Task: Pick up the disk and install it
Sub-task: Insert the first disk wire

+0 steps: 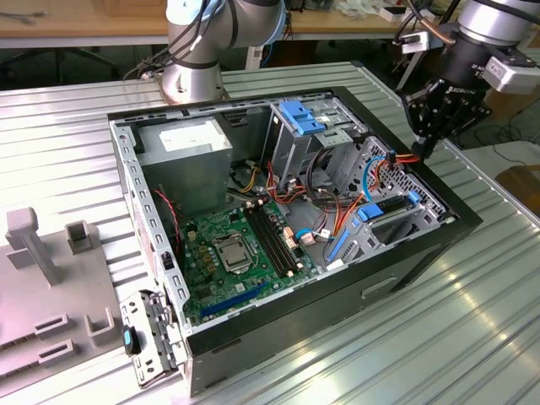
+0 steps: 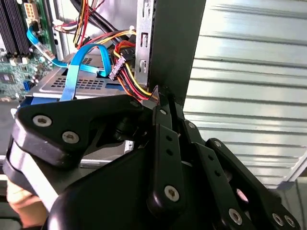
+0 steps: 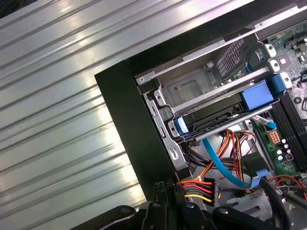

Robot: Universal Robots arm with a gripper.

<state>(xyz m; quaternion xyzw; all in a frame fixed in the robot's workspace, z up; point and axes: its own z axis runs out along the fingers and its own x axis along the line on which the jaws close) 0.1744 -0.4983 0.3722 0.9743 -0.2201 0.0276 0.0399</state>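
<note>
The disk (image 3: 218, 114), a dark drive in a blue carrier, lies inside the grey drive bay at the corner of the open computer case (image 1: 422, 245). In the exterior view the disk (image 1: 390, 207) sits low on that view's right, between two blue tabs. My black gripper (image 1: 426, 150) hangs over the case's edge there, above and apart from the disk. Its fingers (image 2: 165, 124) hold a connector between them. The connector has red, yellow and orange wires (image 3: 197, 189).
A blue bracket (image 1: 304, 118) tops the tall grey cage at the back. The power supply (image 1: 186, 143) and motherboard (image 1: 236, 253) fill the case's other side. Blue data cables (image 3: 220, 163) run under the bay. Grey fixtures (image 1: 42, 253) stand on the ribbed table (image 1: 472, 337).
</note>
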